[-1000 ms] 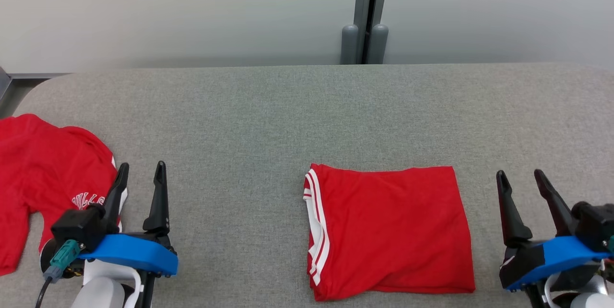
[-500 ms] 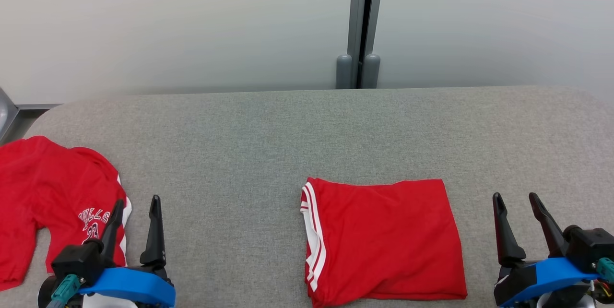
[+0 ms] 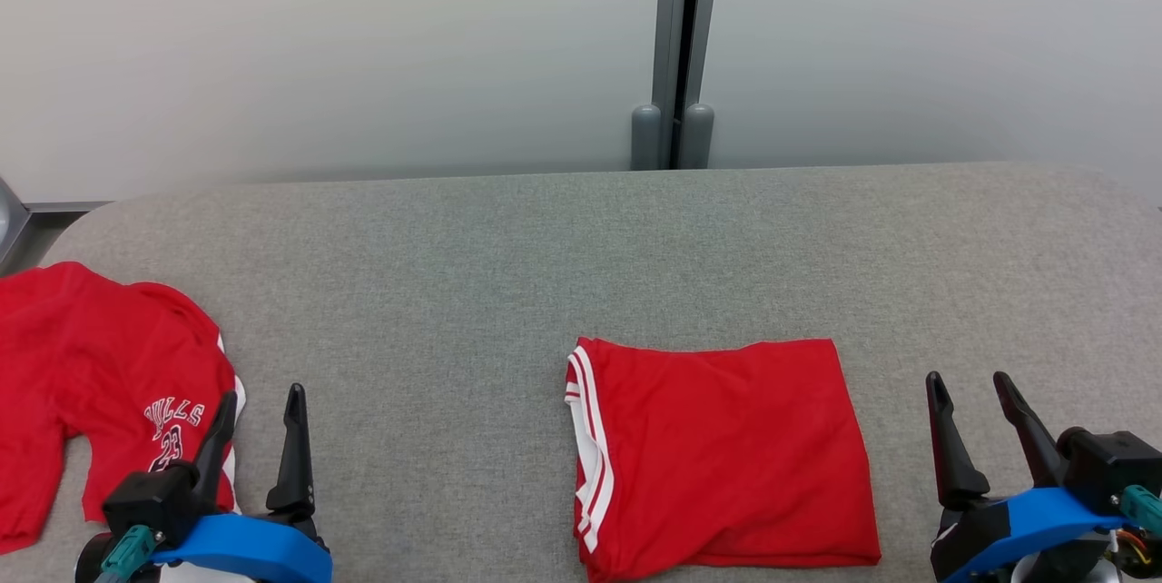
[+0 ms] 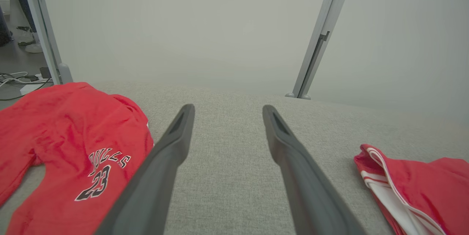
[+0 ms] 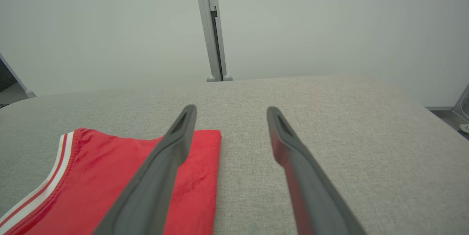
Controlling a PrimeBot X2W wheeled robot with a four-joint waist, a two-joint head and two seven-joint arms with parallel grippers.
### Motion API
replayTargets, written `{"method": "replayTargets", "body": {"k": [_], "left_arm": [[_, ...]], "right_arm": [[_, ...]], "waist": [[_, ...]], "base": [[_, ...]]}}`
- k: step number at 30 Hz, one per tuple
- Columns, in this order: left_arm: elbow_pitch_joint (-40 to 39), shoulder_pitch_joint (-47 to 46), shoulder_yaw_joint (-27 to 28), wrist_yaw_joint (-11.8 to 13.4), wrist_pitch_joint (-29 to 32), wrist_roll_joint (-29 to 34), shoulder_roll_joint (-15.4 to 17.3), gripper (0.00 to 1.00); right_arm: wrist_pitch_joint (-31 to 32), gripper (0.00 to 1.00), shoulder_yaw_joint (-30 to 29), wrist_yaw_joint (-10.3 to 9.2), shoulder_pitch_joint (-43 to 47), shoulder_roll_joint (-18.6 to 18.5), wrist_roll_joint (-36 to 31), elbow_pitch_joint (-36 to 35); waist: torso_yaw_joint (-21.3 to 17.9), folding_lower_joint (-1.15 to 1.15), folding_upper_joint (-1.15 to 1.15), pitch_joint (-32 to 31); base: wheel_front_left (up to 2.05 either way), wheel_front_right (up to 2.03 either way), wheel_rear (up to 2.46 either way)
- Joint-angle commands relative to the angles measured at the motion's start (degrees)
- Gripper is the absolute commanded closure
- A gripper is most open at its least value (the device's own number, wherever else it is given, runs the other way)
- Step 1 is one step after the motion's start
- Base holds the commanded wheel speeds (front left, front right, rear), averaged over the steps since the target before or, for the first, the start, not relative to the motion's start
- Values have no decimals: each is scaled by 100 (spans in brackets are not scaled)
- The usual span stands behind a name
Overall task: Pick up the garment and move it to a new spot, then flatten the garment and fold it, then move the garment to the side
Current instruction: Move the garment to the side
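Note:
A red garment (image 3: 726, 447) with white stripes along its left edge lies folded into a rectangle on the grey padded table (image 3: 454, 247), right of centre near the front. In the left wrist view the garment (image 4: 421, 187) is at the lower right; in the right wrist view the garment (image 5: 110, 176) is at the lower left. My left gripper (image 3: 261, 394) is open over bare table at the lower left, well left of the garment. My right gripper (image 3: 967, 377) is open just off the garment's right edge. The left gripper (image 4: 228, 107) and right gripper (image 5: 231, 107) both hold nothing.
Red shorts (image 3: 100, 365) printed with "BULLS 23" lie spread at the table's left end, beside my left gripper; the shorts (image 4: 66, 136) also show in the left wrist view. A pale wall with a grey post (image 3: 674, 47) stands behind the table. Cables (image 4: 14, 81) lie on the floor far left.
The head camera has tilted, so the whole picture sits lower. Both open grippers have drawn back a little toward the front edge relative to the folded garment, which lies still.

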Motion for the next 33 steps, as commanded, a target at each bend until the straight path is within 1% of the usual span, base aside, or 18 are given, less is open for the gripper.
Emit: {"method": "replayTargets", "body": {"k": [1, 8, 12, 14, 19, 22, 24, 28, 33], "left_arm": [[6, -82, 25, -24, -27, -16, -2, 0], [61, -127, 24, -44, -27, 5, -12, 0], [66, -173, 36, -52, -27, 10, -17, 0], [55, -199, 60, -57, -28, 10, -15, 0], [-17, -260, 94, -65, -27, 39, 18, 0], [-45, -356, 71, -81, -27, 57, 33, 0], [-52, -401, 43, -82, -28, 66, 25, 0], [-41, -544, -16, -105, -27, 91, 5, 0], [-27, -681, -94, -137, -27, 114, -27, 0]], "right_arm": [[7, 0, -15, 1, -84, 10, 20, 9], [81, 0, 38, 1, -123, 27, 42, -23], [369, 0, 71, 1, -191, 29, 52, -46], [859, 0, -11, 1, -269, 40, 215, 1], [2719, 0, -24, 1, -575, 61, 391, -14], [3599, 0, 4, 1, -765, 66, 284, -40], [4052, 0, 0, 1, -917, 68, 212, 6], [4656, 0, -15, 1, -1189, 73, 115, 230], [4865, 0, 9, 1, -1453, 76, 51, 667]], "waist": [[-4, 0, 0, 3], [11, 0, 0, 21], [19, 0, 0, 61], [13, 0, 0, 97], [-16, 0, 0, 239], [-8, 0, 0, 353], [12, 0, 0, 427], [84, 0, 0, 585], [172, 0, 0, 708]], "base": [[0, 0, 0], [0, 0, 0], [0, 0, 0], [0, 0, 0], [0, 0, 0], [0, 0, 0], [0, 0, 0], [0, 0, 0], [0, 0, 0]]}}
